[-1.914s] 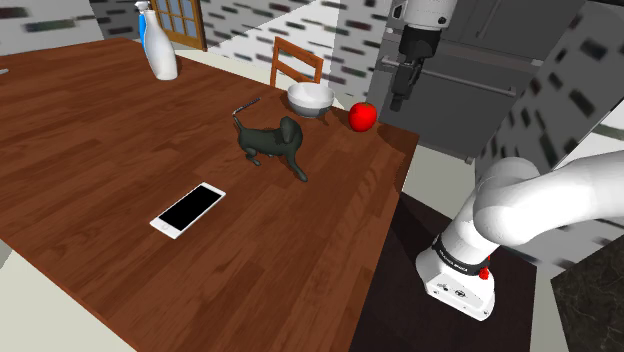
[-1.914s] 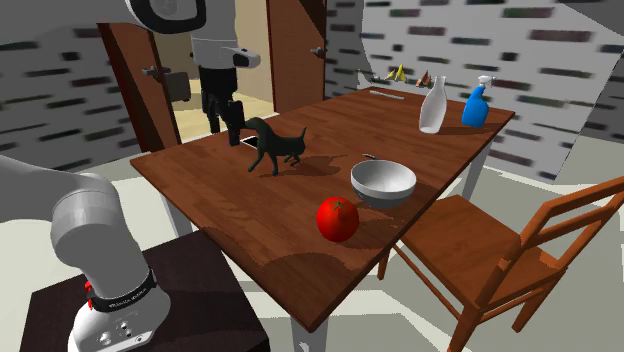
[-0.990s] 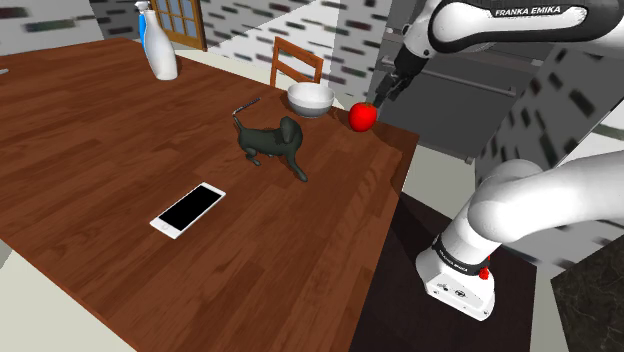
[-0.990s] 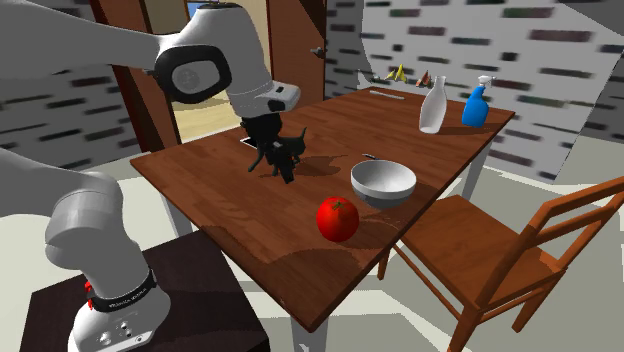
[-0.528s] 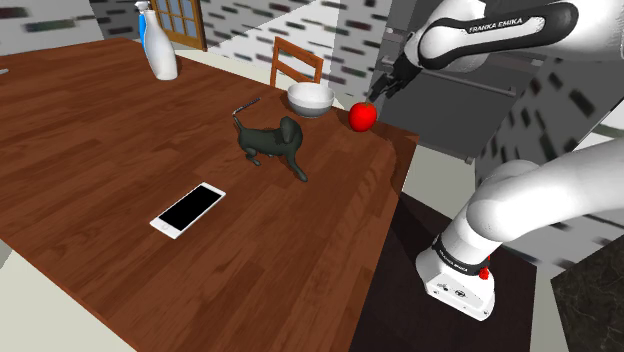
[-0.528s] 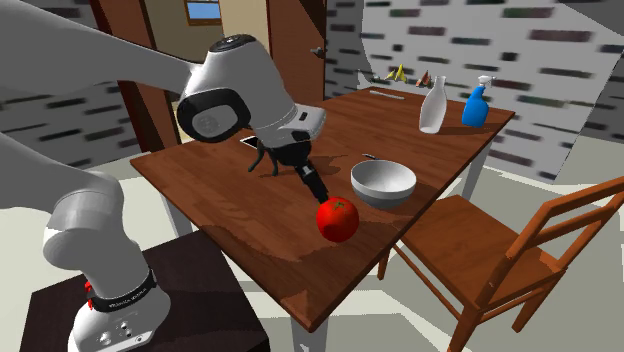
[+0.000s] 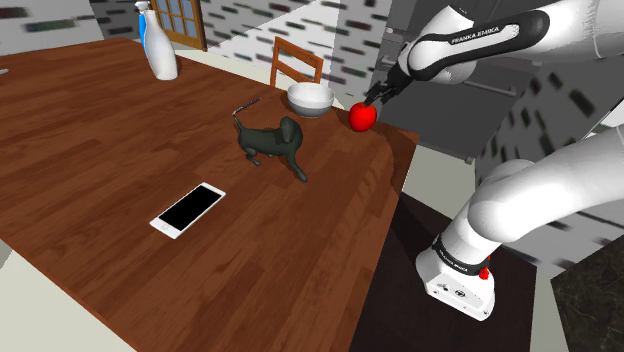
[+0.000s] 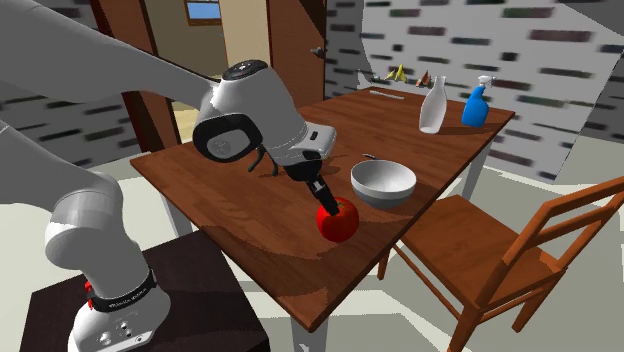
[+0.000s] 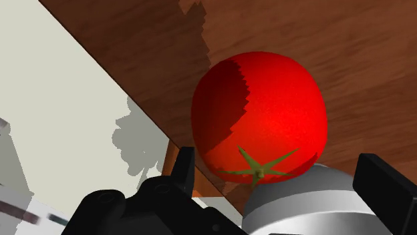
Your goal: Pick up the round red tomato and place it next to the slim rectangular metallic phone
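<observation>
The round red tomato [image 7: 362, 117] [image 8: 338, 222] sits near the wooden table's corner, close to the edge. My black gripper [image 7: 374, 98] [image 8: 327, 203] slants down onto it from above, open. In the wrist view the tomato [image 9: 260, 130] with its green stalk lies just ahead, between the two fingers [image 9: 184, 167], which stand apart on either side of it without clasping it. The slim phone [image 7: 188, 209], black-screened with a pale rim, lies flat far off towards the shoulder view's lower left.
A grey bowl [image 7: 310, 98] [image 8: 383, 183] [image 9: 307, 200] stands right beside the tomato. A dark dog figure [image 7: 272, 142] stands between tomato and phone. A white bottle [image 8: 432, 105] and a blue spray bottle [image 8: 474, 105] are at the far end. A wooden chair [image 8: 520, 250] stands by the table [image 7: 120, 150].
The arm has swung over and lowered the gripper from high above the table's edge down to the tomato. The tomato, phone and bowl have not moved.
</observation>
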